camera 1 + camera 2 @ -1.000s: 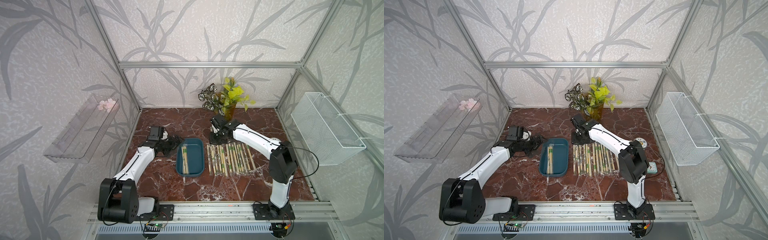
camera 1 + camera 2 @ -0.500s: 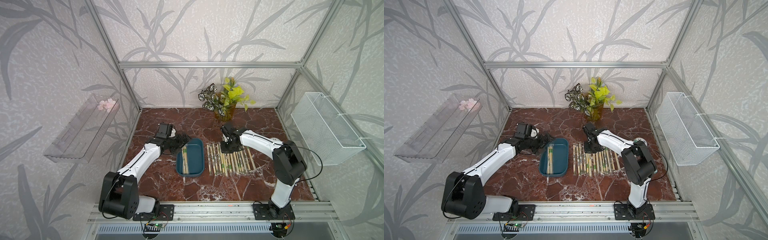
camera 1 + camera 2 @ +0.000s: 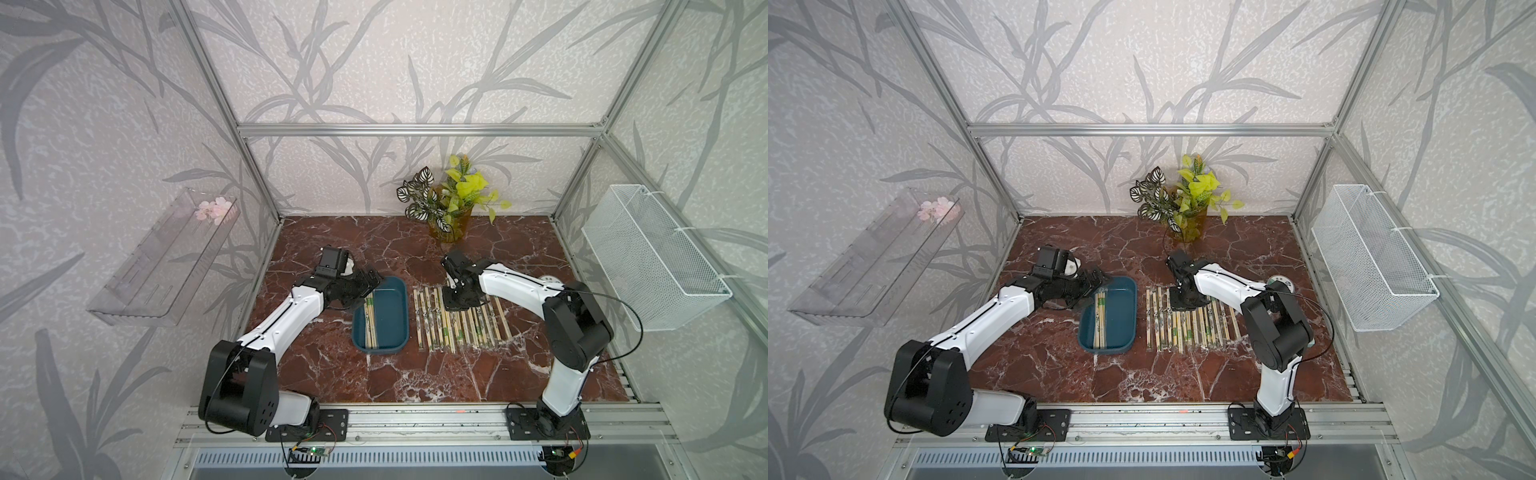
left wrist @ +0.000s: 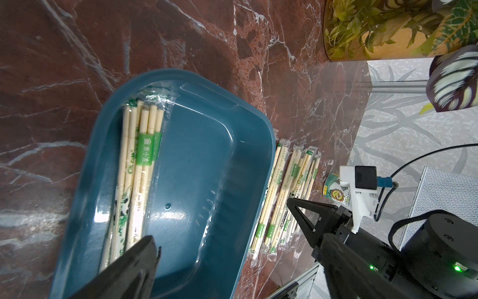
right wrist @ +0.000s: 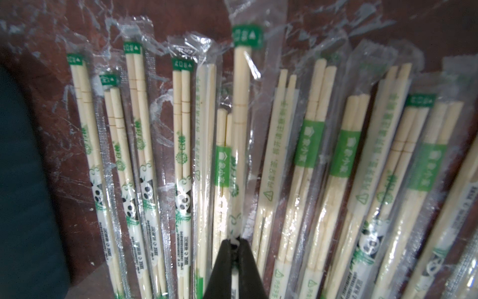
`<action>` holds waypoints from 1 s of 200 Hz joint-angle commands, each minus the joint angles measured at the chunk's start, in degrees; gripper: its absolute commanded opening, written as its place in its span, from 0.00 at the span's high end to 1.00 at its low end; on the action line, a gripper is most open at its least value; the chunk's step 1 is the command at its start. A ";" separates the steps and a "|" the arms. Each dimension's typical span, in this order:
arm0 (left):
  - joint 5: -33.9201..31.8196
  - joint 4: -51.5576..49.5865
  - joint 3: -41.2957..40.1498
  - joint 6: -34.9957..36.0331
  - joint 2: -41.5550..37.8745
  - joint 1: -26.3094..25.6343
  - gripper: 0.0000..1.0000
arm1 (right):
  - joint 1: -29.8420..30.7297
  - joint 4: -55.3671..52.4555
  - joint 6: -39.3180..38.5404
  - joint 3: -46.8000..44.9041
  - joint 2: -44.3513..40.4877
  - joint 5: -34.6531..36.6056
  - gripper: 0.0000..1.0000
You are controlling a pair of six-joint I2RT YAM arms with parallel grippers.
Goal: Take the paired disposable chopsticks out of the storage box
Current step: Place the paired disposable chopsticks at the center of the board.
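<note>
Swung left claw in over box far end since a second ago, spread wide. Dropped right claw onto row on counter just beside box, clamped shut on middle of one wrapped pair. Few chopsticks lying lengthwise in box, against wall nearer left arm.

Ends of the paired chopsticks beyond the right wrist view's edge.

We count one storage box with about three paired disposable chopsticks inside, over a dozen more pairs on the worktop, one potted plant, one wire basket and one clear shelf.
</note>
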 commanded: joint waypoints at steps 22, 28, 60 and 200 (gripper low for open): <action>-1.16 0.64 1.49 -0.38 0.32 -0.31 0.00 | -0.27 0.13 0.12 -0.63 1.03 0.74 1.00; -1.17 0.66 1.48 -0.34 0.38 -0.32 0.00 | -0.25 0.09 0.28 -0.68 1.19 0.81 0.99; -1.20 0.68 1.49 -0.25 0.34 -0.28 0.01 | -0.26 0.20 0.51 -0.81 1.74 0.82 0.92; -2.96 -1.63 1.97 1.46 0.39 0.47 0.00 | 3.57 -0.71 2.18 6.22 -5.67 -3.19 0.73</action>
